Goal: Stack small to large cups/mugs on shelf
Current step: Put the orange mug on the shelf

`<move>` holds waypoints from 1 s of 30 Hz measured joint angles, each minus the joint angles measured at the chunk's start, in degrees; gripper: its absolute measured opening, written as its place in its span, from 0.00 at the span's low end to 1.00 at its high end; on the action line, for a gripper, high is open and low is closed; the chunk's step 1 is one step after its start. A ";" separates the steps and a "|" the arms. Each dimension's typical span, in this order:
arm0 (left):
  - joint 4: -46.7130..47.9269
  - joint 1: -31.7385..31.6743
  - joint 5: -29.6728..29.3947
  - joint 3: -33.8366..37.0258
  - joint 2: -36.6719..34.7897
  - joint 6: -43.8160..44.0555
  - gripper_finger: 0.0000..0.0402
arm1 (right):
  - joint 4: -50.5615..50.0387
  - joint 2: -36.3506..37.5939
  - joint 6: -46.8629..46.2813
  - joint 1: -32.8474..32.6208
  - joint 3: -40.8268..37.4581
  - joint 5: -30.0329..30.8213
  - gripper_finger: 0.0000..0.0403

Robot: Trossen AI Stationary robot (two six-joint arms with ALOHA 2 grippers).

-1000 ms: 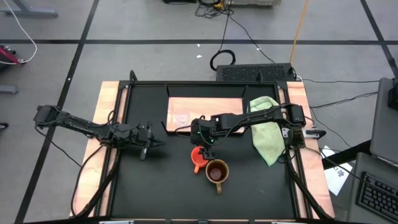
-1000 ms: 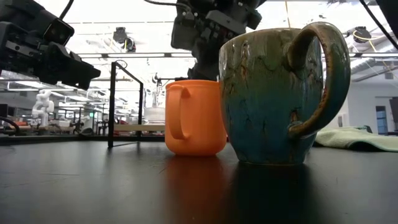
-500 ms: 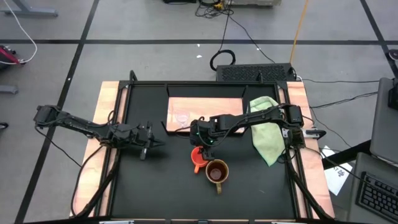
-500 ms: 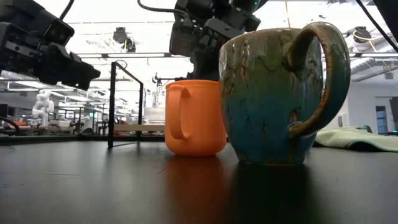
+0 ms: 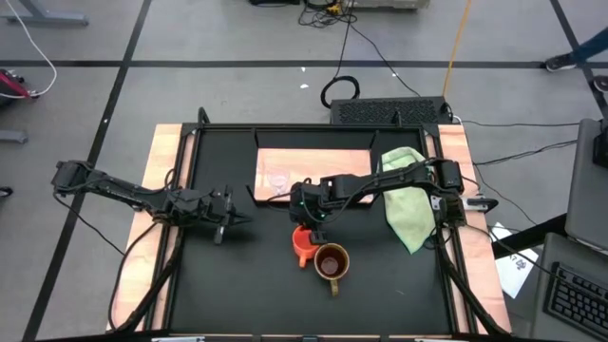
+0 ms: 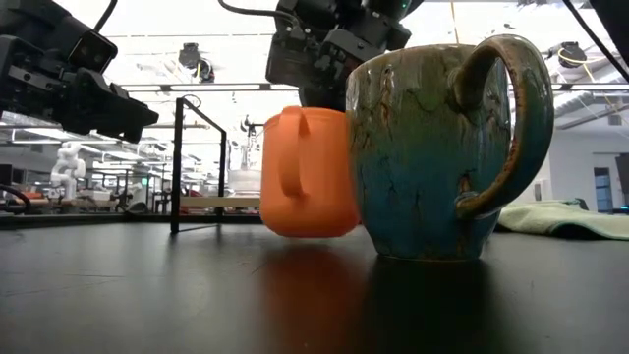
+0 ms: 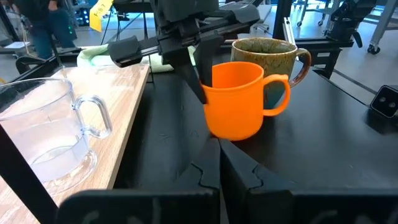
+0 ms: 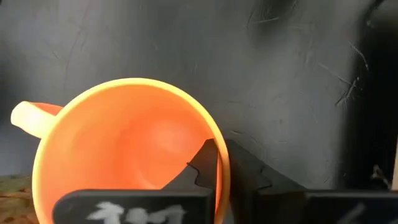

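While the right gripper [image 8: 221, 163] pinches the rim of the orange mug [image 6: 305, 173] between nearly closed fingers, one inside and one outside the wall, the mug hangs tilted just above the black table [image 5: 247, 275], close against the brown mug [image 6: 437, 147]. Beyond them, the glass cup [image 7: 53, 134] sits on the shelf [image 5: 328, 160]. Well apart, the left gripper [image 5: 231, 220] hovers with fingers pressed together, holding nothing

Both arms [image 5: 123, 193] are built of dark, slim jointed segments; black cables [image 5: 142, 249] are trailed from them, and green lights [image 5: 321, 215] are shown.
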State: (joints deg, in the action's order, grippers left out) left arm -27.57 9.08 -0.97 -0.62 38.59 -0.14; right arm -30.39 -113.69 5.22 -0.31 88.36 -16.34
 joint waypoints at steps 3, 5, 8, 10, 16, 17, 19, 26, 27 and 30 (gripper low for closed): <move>0.00 0.00 0.01 0.00 0.01 0.22 0.01 | 0.46 0.00 -0.25 0.65 0.00 -0.02 0.03; 0.10 0.00 0.00 0.00 0.02 0.28 0.01 | 0.61 0.00 0.03 1.03 0.00 0.00 0.02; 0.52 0.00 0.00 0.00 0.02 0.31 0.01 | 1.09 0.36 0.14 1.28 0.35 -0.11 0.01; 0.52 0.00 0.02 0.00 0.00 0.31 0.01 | 1.28 0.82 0.59 1.37 0.97 -0.28 0.01; 0.56 0.01 0.01 0.00 0.02 0.26 0.01 | 1.88 2.07 3.05 1.32 2.67 -0.39 0.01; 0.53 0.02 0.00 0.00 0.02 0.26 0.01 | 1.67 2.52 3.33 1.32 2.78 -0.39 0.01; 0.75 0.00 0.00 0.00 0.00 0.25 0.01 | 0.83 3.07 4.01 1.32 2.78 -0.42 0.01; 0.78 0.02 0.00 0.04 0.08 0.24 0.01 | 0.17 6.13 4.50 1.32 2.78 -0.37 0.01; 0.76 0.00 -0.02 0.04 0.09 0.24 0.01 | 0.28 6.79 4.47 1.34 2.78 -0.39 0.01; 0.85 0.02 -0.02 0.04 0.09 0.23 0.01 | 2.00 8.95 4.34 1.34 2.76 -0.37 0.01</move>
State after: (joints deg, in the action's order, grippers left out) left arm -26.72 9.10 -0.99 -0.58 38.68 0.09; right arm -28.39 -104.74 9.57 1.04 91.11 -16.71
